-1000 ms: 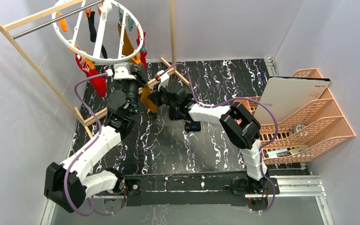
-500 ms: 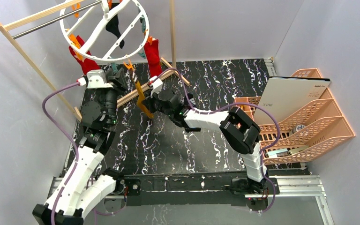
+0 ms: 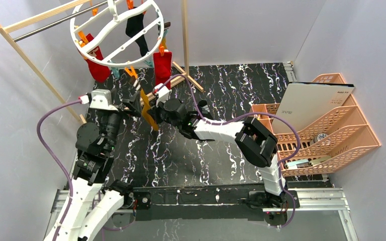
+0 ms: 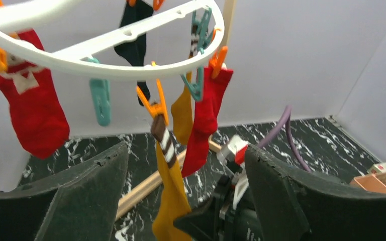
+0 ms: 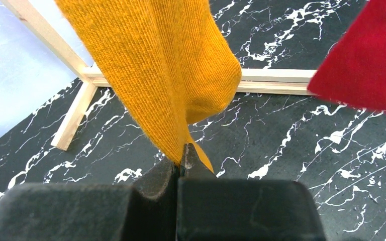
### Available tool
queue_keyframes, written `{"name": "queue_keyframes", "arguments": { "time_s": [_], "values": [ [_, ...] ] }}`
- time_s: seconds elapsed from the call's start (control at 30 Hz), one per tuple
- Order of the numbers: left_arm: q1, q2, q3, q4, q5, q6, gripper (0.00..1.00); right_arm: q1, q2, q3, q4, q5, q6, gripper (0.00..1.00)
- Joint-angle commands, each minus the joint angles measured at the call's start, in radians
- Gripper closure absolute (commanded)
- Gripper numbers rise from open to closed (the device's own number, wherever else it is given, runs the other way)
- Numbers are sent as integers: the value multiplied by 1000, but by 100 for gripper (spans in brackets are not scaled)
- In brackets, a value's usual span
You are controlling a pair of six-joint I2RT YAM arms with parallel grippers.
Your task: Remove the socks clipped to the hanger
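Jaws, right gripper (image 5: 181, 155): pressed together on the edge of the mustard sock's body, a small fold of knit pinched between them. Grip is taken above the sock's lowest point, presumably so that a pull down and away loads the clip alone.

Jaws, left gripper (image 4: 185, 148): wide apart, nothing between them, pointing about level toward the mustard sock's clip. Judged purpose: standing by to steady the ring or take the next sock.

Item, mustard sock: hangs by its brown-and-white striped cuff (image 4: 163, 140) from an orange clip (image 4: 156, 108) on the near rim, body drawn slantwise toward the right gripper. The cuff appears to be held in the clip, though the left wrist view is too coarse to be sure.

Item, hanger: white ring tilted, hung from the wooden rack (image 3: 35, 65) at the table's (image 3: 231, 85) far left corner.

Items remaining, clipped: two red socks (image 4: 35, 120) (image 4: 206, 115), one at the left rim and one just behind the mustard sock; a black sock (image 4: 135, 45) further back; a second mustard piece partly hidden behind the red.

Status: first removal in hand, none lying loose.
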Motion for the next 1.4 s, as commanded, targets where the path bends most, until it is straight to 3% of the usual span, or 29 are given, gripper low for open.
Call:
{"name": "queue_keyframes", "arguments": {
  "time_s": [0.0, 0.23, 0.47, 0.63, 0.87, 1.1, 1.37],
  "values": [
    [7, 0, -41, -45, 30, -3, 15, 3, -21, 39, -15, 22, -5, 99],
    [39, 119, 50, -67, 145, -19, 4, 2, -31, 33, -15, 27, -19, 99],
    [265, 308, 293, -156, 484, -108, 3, 3, -39, 23, -11, 23, -25, 99],
    [320, 371, 369, -144, 504, -140, 3, 3, -47, 9, -1, 26, -29, 99],
    [464, 364, 204, -22, 615, -324, 7, 2, -61, -9, 5, 35, -47, 99],
    [470, 328, 97, 44, 617, -386, 17, 1, -53, -25, 15, 41, -49, 99],
    [470, 319, 83, 144, 612, -459, 22, 18, -18, 16, -9, 112, -60, 99]
  ]
}}
